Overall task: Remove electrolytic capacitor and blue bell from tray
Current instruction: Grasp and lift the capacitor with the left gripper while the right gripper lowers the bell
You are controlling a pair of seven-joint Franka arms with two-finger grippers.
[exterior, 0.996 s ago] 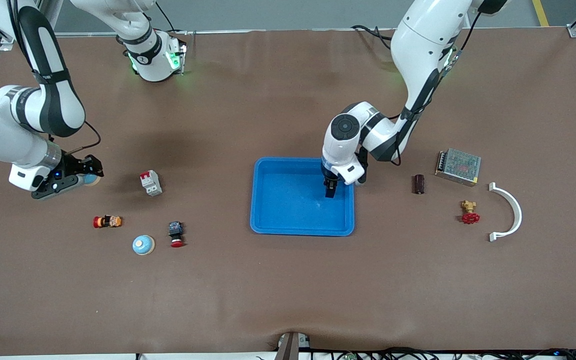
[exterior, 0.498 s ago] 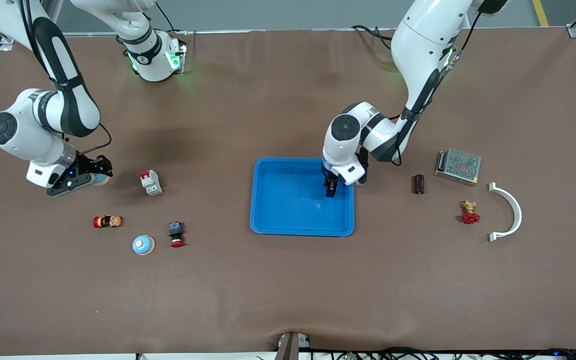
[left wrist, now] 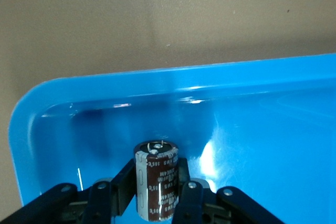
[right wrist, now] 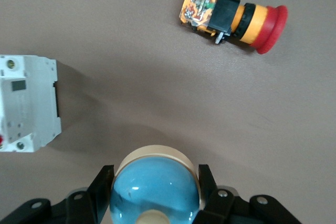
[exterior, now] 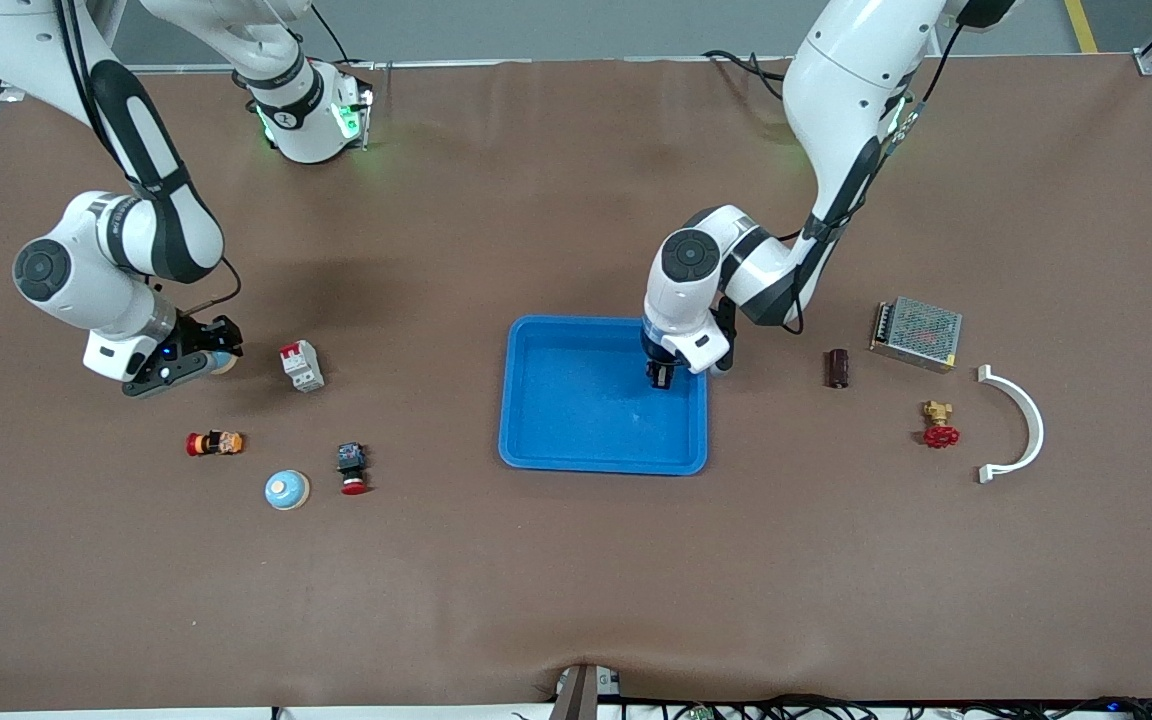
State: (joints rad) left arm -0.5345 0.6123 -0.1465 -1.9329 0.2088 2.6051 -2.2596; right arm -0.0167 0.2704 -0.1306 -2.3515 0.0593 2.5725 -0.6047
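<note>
A brown capacitor (left wrist: pixel 156 182) stands upright between the fingers of my left gripper (left wrist: pixel 156 190), which is shut on it inside the blue tray (exterior: pixel 536 440), close to the tray's wall at the left arm's end. In the front view the left gripper (exterior: pixel 658 378) points down into that corner. My right gripper (right wrist: pixel 155 184) is shut on a blue dome bell (right wrist: pixel 155 192) with a cream base. The right gripper (exterior: pixel 219 358) hangs over the table beside the white circuit breaker (exterior: pixel 301 365). A second capacitor (exterior: pixel 838 368) and a second blue bell (exterior: pixel 287 490) lie on the table.
An orange and red push button (exterior: pixel 215 442) and a red-capped switch (exterior: pixel 352 468) lie near the loose bell. At the left arm's end are a metal power supply (exterior: pixel 916 333), a brass valve with a red handle (exterior: pixel 938 424) and a white curved bracket (exterior: pixel 1016 425).
The right arm has carried the bell toward the circuit breaker and the tray. The left gripper's fingers have closed in on the capacitor and shifted slightly in the tray.
</note>
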